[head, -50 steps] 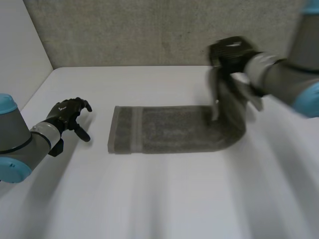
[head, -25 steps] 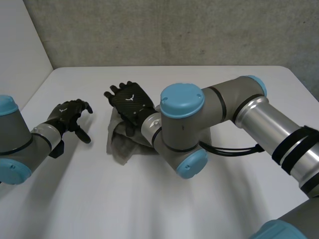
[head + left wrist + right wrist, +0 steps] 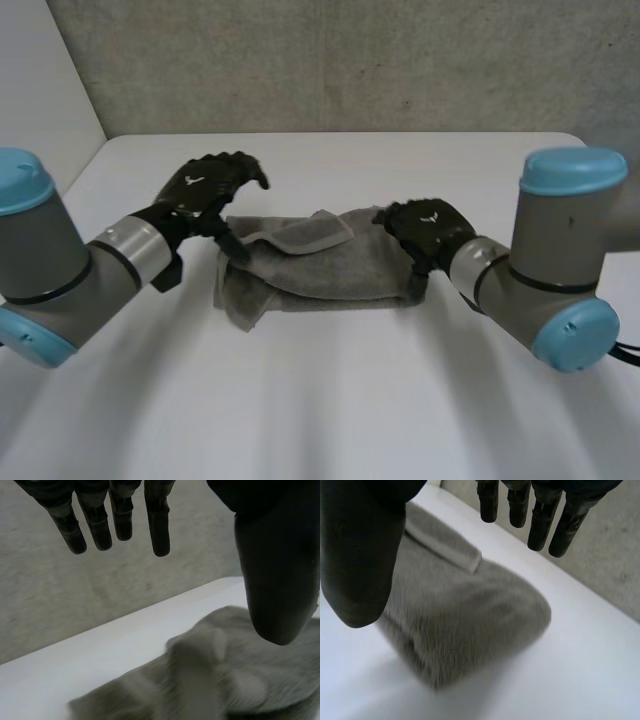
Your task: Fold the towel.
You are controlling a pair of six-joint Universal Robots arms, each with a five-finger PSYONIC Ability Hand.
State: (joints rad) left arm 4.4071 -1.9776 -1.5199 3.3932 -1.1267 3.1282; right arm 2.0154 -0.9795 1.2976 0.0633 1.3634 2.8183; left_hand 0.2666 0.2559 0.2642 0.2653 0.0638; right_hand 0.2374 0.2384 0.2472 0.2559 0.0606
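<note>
A grey towel [image 3: 320, 268] lies loosely folded in half at the middle of the white table [image 3: 330, 400], with its upper layer rumpled and a banded corner turned up. My left hand [image 3: 205, 187] hovers over the towel's left end, fingers straight and thumb pointing down at the cloth. In the left wrist view the left hand [image 3: 157, 525] is open above the towel [image 3: 225, 680]. My right hand [image 3: 425, 230] is moving just above the towel's folded right end. In the right wrist view the right hand [image 3: 360, 555] is open over the towel [image 3: 465, 615], holding nothing.
A grey wall runs along the table's far edge [image 3: 330, 134]. Bare table surface lies in front of the towel and to both sides.
The right hand carried the towel's right end over to the left, let it go and drew back to the folded right end. The left hand moved in from the left to the towel's left end.
</note>
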